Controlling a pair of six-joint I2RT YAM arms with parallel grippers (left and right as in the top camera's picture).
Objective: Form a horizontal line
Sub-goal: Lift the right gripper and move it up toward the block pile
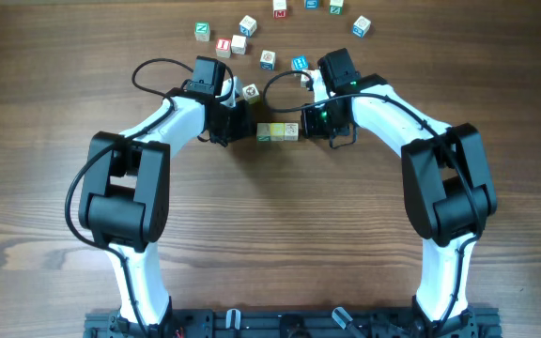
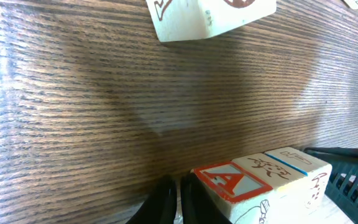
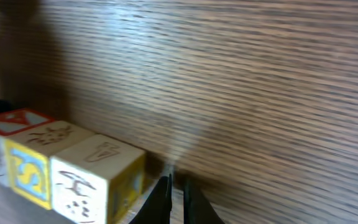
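Between the left claw [image 2: 178, 202] and the right claw [image 3: 174, 198], both pinched closed and empty, each just beside one end, the line of three cubes [image 1: 278, 132] lies edge to edge on the bench [image 1: 280, 235]; loose cubes [image 1: 268, 59] sit beyond.

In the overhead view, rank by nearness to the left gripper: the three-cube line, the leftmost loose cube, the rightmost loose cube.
1. The three-cube line, close beside the left gripper, on its right.
2. The leftmost loose cube, far side, left.
3. The rightmost loose cube, far side, right.
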